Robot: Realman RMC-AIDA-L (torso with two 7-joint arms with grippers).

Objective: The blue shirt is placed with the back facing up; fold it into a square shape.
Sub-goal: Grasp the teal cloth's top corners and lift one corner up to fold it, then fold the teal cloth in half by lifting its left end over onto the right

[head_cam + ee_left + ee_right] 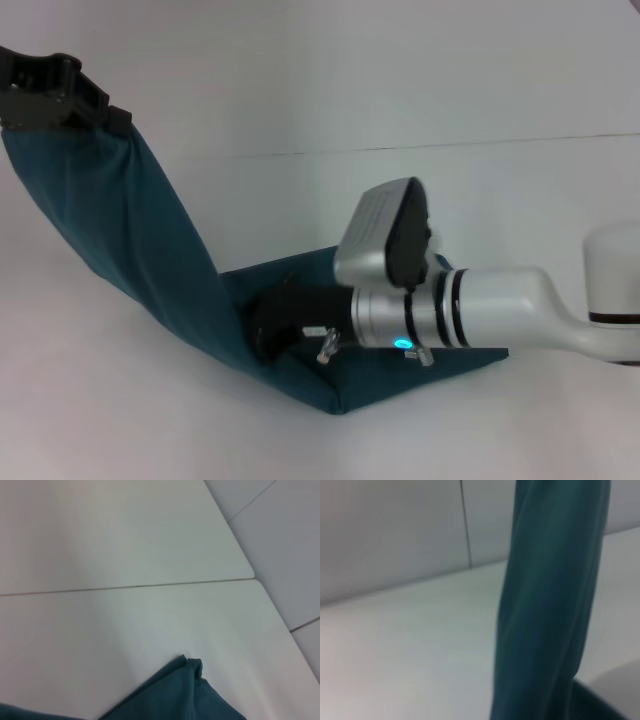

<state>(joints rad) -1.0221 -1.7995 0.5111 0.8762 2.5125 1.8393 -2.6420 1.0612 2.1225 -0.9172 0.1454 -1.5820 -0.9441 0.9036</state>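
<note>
Pinching the blue shirt (120, 220) edge aloft, left gripper (75, 105); right gripper (275, 325) state unclear, table (450, 100) open beyond.

1. We see the shirt (130, 250), dark teal-blue and plain, partly folded.
2. We see its lower part lying flat on the white surface.
3. We see one end lifted taut toward upper left.

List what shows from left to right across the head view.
Left gripper raised at the far left, shut on an edge of the blue shirt → the shirt's lifted panel sloping down to the white table → right gripper down on the folded part → right arm.
</note>
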